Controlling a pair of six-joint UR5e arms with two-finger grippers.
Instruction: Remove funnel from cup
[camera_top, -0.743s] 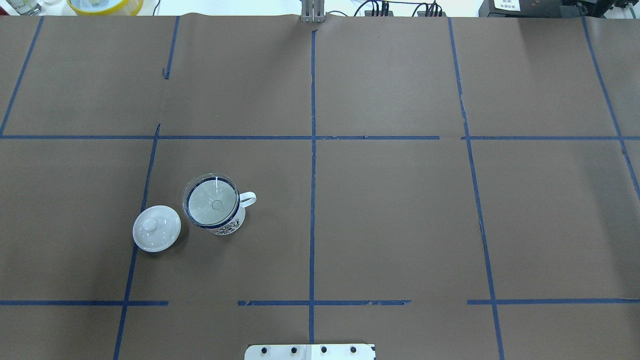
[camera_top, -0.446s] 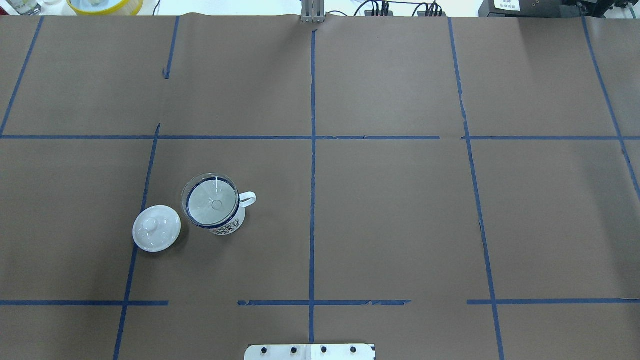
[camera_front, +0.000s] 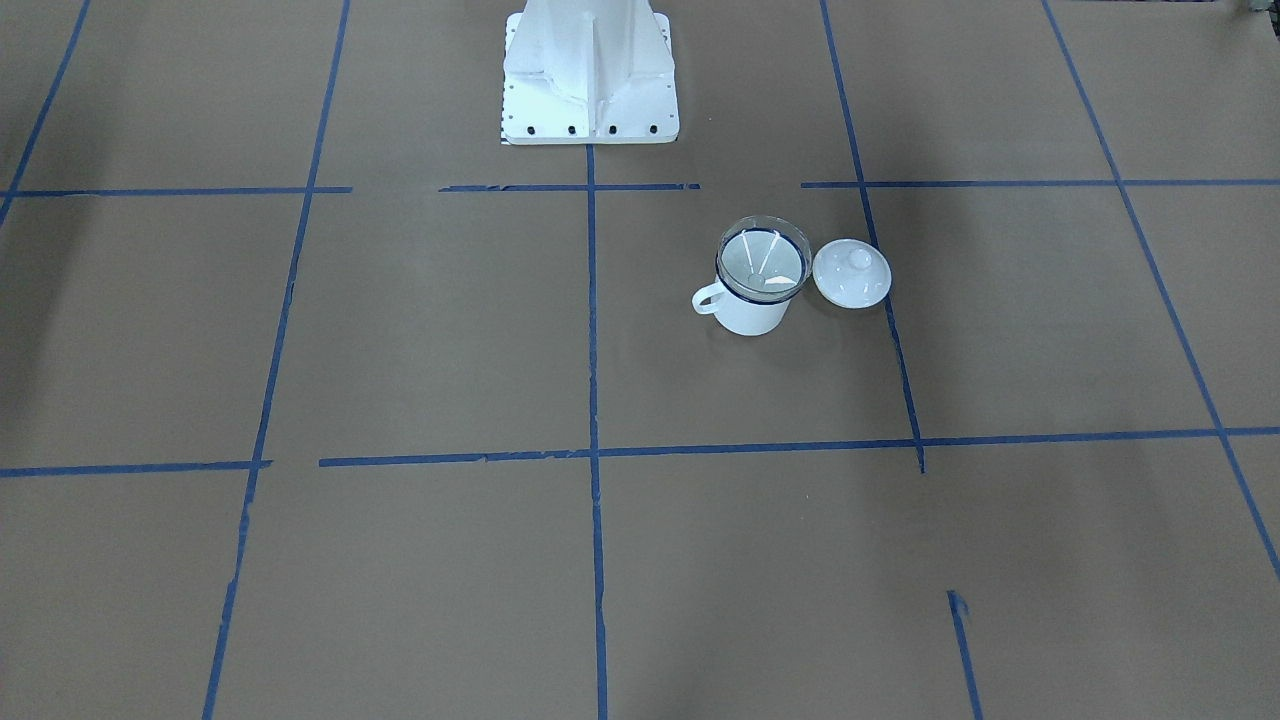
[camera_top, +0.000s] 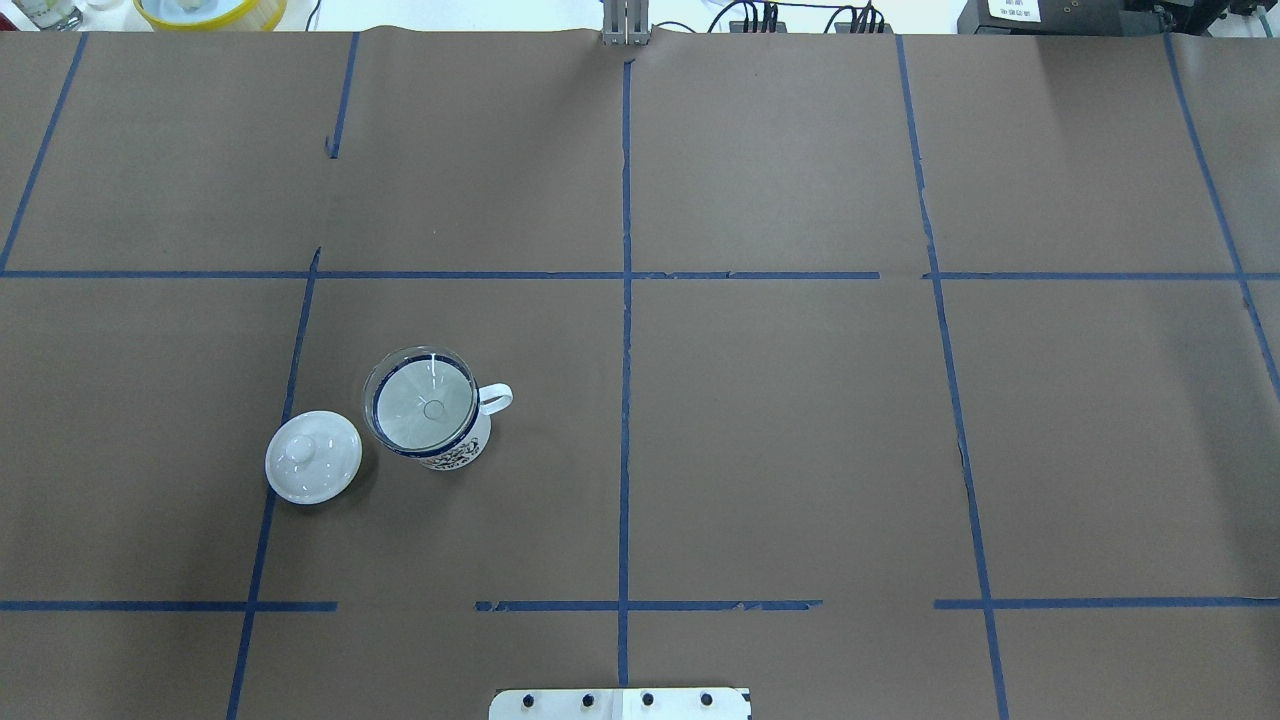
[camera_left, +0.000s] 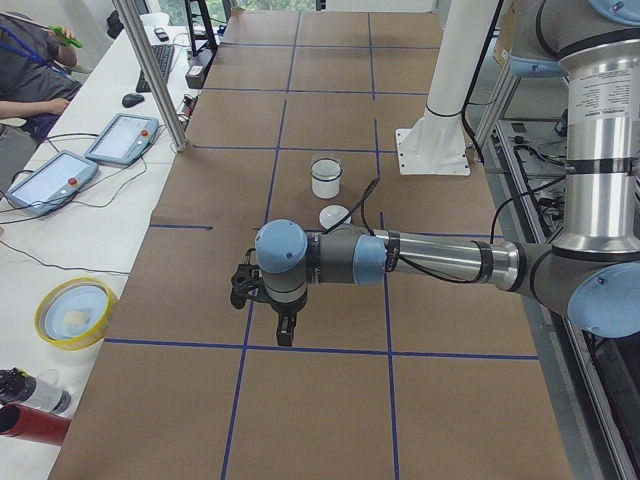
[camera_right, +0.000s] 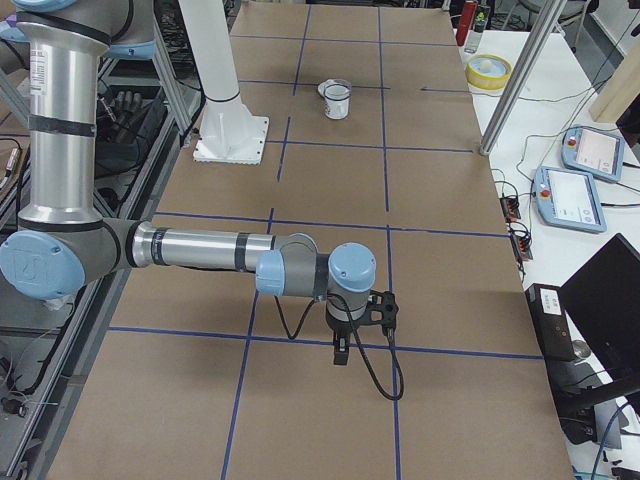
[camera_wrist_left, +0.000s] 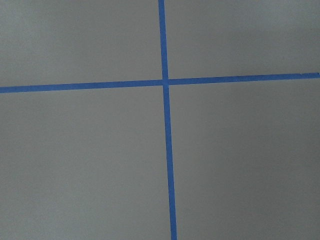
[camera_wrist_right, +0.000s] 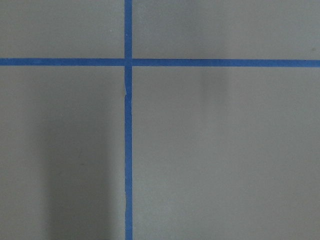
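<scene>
The white enamel cup (camera_top: 455, 452) with a dark blue rim stands on the brown table, left of the middle, its handle pointing right in the overhead view. The clear funnel (camera_top: 425, 405) sits in its mouth, rim resting on the cup's rim. Both also show in the front view: cup (camera_front: 752, 315), funnel (camera_front: 762, 262). My left gripper (camera_left: 283, 328) shows only in the exterior left view, hanging over the table well away from the cup (camera_left: 326, 180). My right gripper (camera_right: 342, 352) shows only in the exterior right view, far from the cup (camera_right: 338, 102). I cannot tell whether either is open or shut.
A white domed lid (camera_top: 313, 457) with a knob lies on the table right beside the cup, on its left in the overhead view. The robot base (camera_front: 590, 70) stands at the table's near edge. Blue tape lines (camera_top: 625, 350) grid the brown cover. A yellow bowl (camera_top: 210, 10) sits beyond the far edge.
</scene>
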